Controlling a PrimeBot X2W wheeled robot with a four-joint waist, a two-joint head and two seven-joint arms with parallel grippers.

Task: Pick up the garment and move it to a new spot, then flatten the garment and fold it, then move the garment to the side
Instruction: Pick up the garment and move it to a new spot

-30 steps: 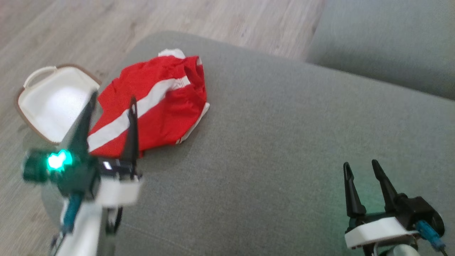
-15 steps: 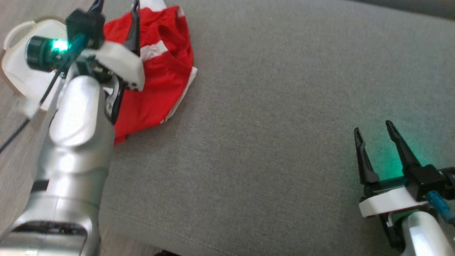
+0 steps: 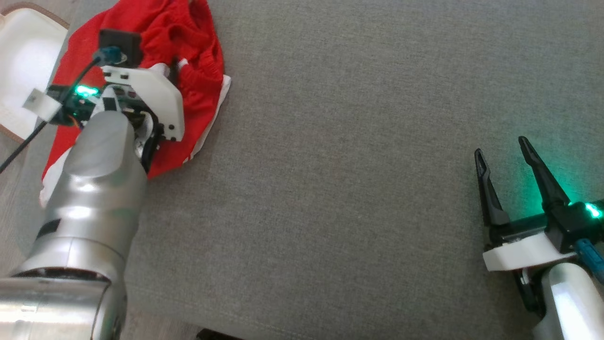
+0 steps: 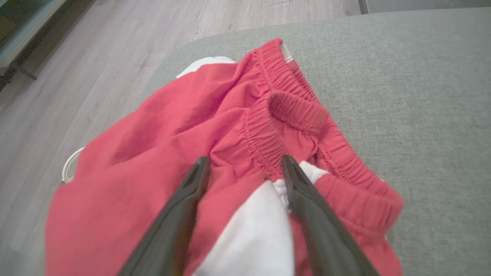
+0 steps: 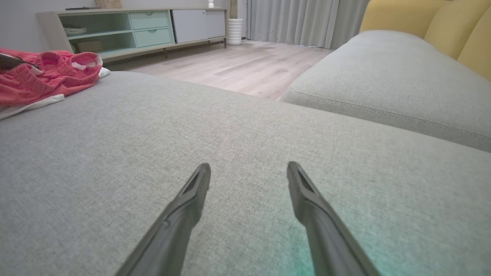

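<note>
Closely, at left wrist, straddles gathered waistband of red-and-white cloth shorts with spread left gripper; from head, holds right gripper spread above grey fabric sofa.

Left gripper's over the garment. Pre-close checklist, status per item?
1. Left gripper open: ok, fingers spread.
2. Garment between its fingers: ok, the red waistband and white stripe sit in the gap.
3. Fingertips low enough to pinch cloth: ok, down at the cloth.
4. Right gripper out of the way: ok, open over the grey cushion, apart from the garment.
5. Room for a new spot: ok, the cushion is bare to the garment's right.
</note>
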